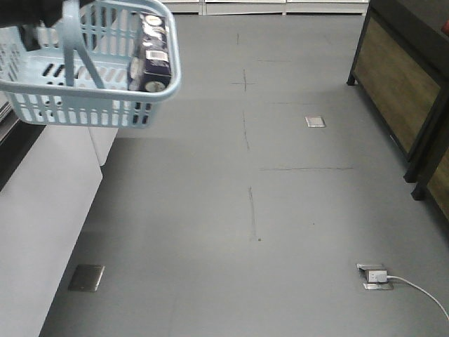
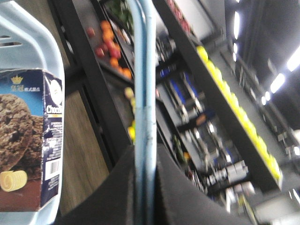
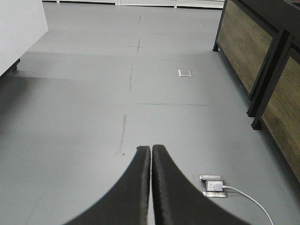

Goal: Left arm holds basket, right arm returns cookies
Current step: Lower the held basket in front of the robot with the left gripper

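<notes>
Cookies: the dark carton stood on end inside the pale blue basket, against its end wall. In the left wrist view its long axis ran roughly parallel to the handle, just beside the left gripper, which was clamped on that handle and held the basket aloft. The right gripper was empty, fingers pressed together, and faced bare floor. The carton lay outside its view, judged to be up and to its left. The left gripper was nearer but occupied, so the reach fell to the right.
</notes>
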Robot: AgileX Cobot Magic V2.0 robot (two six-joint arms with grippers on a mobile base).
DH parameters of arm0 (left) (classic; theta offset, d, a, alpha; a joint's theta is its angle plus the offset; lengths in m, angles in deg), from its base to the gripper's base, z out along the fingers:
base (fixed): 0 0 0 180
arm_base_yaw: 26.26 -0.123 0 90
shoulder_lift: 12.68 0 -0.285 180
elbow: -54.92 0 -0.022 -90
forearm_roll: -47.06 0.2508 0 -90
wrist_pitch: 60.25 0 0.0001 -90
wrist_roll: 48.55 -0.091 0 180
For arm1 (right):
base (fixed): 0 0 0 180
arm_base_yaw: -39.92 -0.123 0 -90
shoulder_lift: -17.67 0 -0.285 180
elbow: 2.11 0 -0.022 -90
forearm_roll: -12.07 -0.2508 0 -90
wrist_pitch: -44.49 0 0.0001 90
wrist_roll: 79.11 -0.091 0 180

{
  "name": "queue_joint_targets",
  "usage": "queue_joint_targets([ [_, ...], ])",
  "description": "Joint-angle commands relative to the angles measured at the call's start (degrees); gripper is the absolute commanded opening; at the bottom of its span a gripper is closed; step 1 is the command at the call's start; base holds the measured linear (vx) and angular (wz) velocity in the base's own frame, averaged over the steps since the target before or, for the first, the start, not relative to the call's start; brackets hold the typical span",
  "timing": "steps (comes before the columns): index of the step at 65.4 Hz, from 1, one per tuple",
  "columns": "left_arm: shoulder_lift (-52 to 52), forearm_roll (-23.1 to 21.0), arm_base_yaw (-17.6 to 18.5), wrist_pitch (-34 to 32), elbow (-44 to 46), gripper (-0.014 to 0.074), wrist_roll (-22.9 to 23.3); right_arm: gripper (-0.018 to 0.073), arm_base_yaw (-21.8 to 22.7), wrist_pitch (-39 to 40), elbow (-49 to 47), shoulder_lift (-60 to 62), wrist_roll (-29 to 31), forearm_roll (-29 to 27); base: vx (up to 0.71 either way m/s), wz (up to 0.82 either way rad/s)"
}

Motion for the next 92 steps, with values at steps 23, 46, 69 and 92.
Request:
queue_joint_targets([
  [23, -7.9, -8.8, 14.5, -0.5, -20.0, -0.0008, -11.5, -0.0003, -0.1, 4.3, -0.3, 0.4, 0.6, 0.4, 0.0, 0.0],
  [46, -15.7, -14.6, 20.5, -2.6, -45.3, -0.0008, -22.3, -0.0003, -0.1, 4.3, -0.3, 0.4, 0.6, 0.4, 0.0, 0.0],
  [69, -21.3, -14.6, 26.0, -11.0, -56.7, -0.0008, -24.0, -0.0003, -0.1, 4.3, -0.3, 0.4, 0.6, 0.4, 0.0, 0.0],
  [92, -21.3, -14.6, 29.4, -13.5, -59.3, -0.0008, -23.9, -0.0003, -0.1, 4.3, -0.3, 0.4, 0.6, 0.4, 0.0, 0.0],
])
